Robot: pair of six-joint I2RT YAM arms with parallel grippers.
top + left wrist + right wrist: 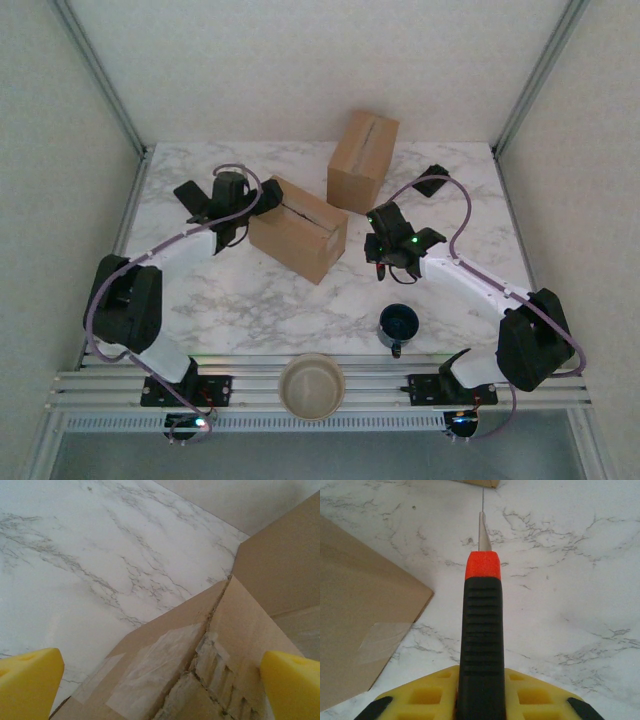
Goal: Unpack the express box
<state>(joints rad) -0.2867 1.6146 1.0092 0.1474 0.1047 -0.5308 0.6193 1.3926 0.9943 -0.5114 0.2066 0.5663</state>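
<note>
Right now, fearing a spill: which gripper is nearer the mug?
Right. The right gripper, holding a knife, sits just beyond the mug; the left gripper is over at the near box.

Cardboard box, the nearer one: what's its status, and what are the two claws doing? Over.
Left gripper open, over box end. Right gripper shut on knife, blade over bare table. Flaps down, seam tape ragged. Nothing between them.
</note>
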